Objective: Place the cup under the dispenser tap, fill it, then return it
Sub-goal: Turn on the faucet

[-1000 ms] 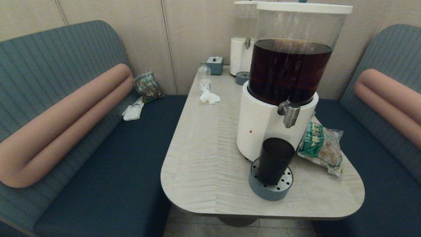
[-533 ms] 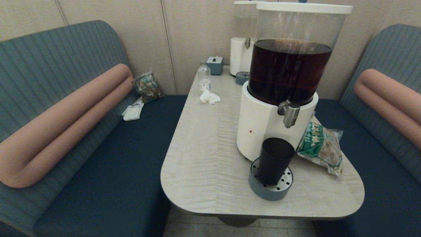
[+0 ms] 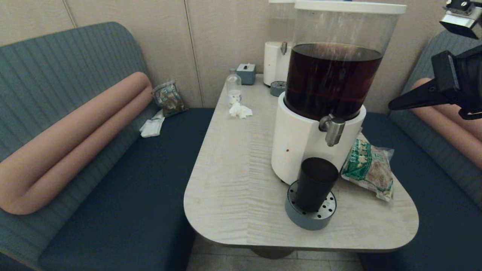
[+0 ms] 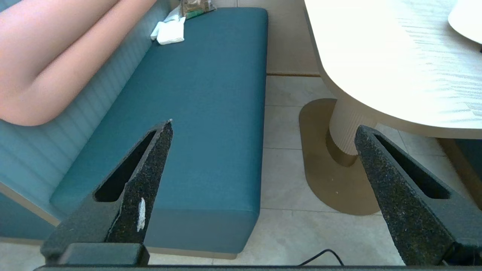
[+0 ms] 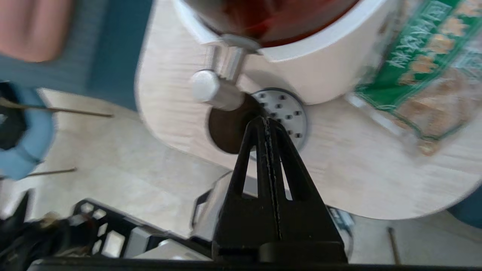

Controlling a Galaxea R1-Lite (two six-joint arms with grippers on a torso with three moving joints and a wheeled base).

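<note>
The near-black cup (image 3: 315, 183) stands upright on the round perforated drip tray (image 3: 311, 214), in front of the big white-based dispenser (image 3: 301, 146) of dark brown drink. The brushed-steel dispenser tap (image 3: 333, 130) juts out above it, a little right of the cup's mouth. My right gripper (image 3: 391, 106) is shut and empty, held in the air right of the dispenser at tank height. In the right wrist view the tap (image 5: 216, 88) and the cup's dark mouth (image 5: 226, 130) lie beyond the closed gripper (image 5: 265, 120). My left gripper (image 4: 263, 126) hangs open over the floor beside the table.
A green snack bag (image 3: 369, 167) lies right of the dispenser base. Farther back are a small clear bottle (image 3: 234, 88), a crumpled tissue (image 3: 240, 110), a grey box (image 3: 246, 73) and a second pale dispenser (image 3: 278, 60). Padded benches flank the table (image 3: 233, 180).
My right arm has come into the head view at the upper right, where it was absent before. The cup and dispenser have stayed where they were.
</note>
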